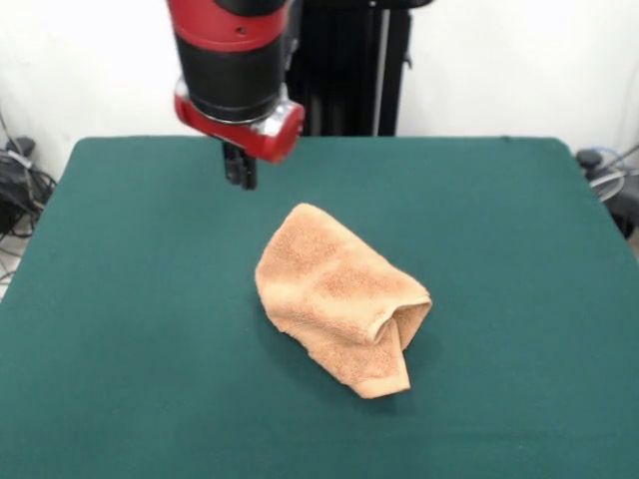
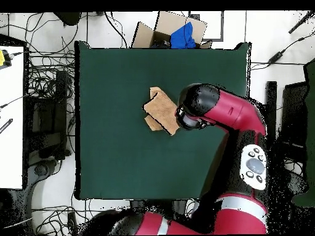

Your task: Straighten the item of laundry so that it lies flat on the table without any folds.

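Observation:
The peach-orange towel (image 1: 334,294) lies crumpled near the middle of the dark green table (image 1: 120,299), doubled over itself with a rolled fold at its near right corner. In the overhead view the towel (image 2: 160,110) lies folded on the table (image 2: 111,147), partly under the arm's wrist. My gripper (image 1: 240,172) hangs from the red and black wrist above the table, behind and to the left of the towel, apart from it. Its dark fingers stand close together and hold nothing. In the overhead view the gripper is hidden under the wrist.
The black pedestal (image 1: 349,70) stands behind the table's far edge. In the overhead view a cardboard box (image 2: 147,34) with blue cloth sits beyond the table's top edge. Cables lie on the floor at the left, next to a white desk (image 2: 11,117).

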